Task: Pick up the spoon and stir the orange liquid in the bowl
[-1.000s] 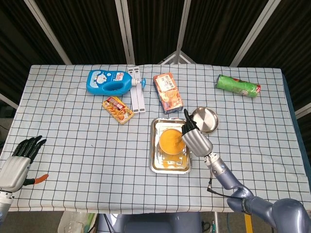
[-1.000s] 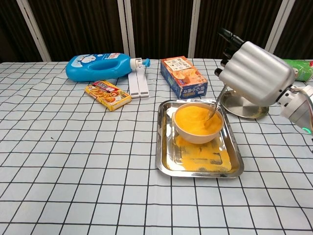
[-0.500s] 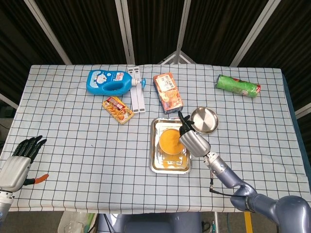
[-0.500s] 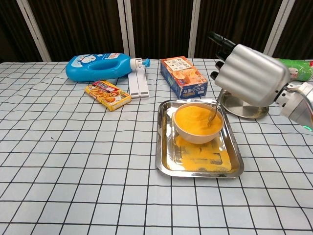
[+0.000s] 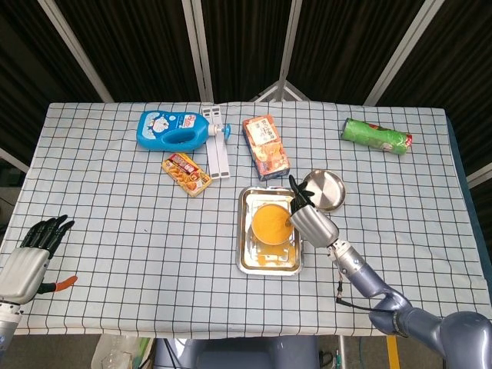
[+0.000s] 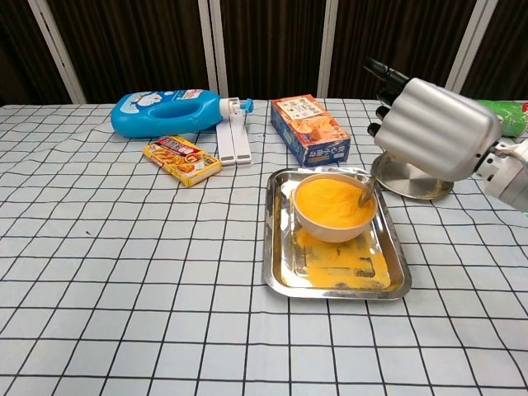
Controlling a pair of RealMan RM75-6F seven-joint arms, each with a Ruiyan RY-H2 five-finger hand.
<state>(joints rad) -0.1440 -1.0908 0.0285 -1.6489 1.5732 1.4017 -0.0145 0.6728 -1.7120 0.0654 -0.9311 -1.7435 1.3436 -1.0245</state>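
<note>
Chest view shows the spoon (image 6: 365, 194) dipped at 3 o'clock in the bowl (image 6: 333, 208) of orange liquid (image 6: 328, 202) on the steel tray (image 6: 280, 264), gripped by the right hand (image 6: 433, 128) (left hand (image 5: 31, 257) idle, fingers spread, at the table's 8 o'clock corner).

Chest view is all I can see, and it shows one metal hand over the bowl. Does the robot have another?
Observer: Yes. The head view shows the left hand by the table's near left corner, holding nothing.
Visitor: What is cut off at my right edge?
Observer: A green packet, lying whole near the far right corner.
Visitor: And the half-hidden dish?
Observer: Round, steel, and empty seen from above.
</note>
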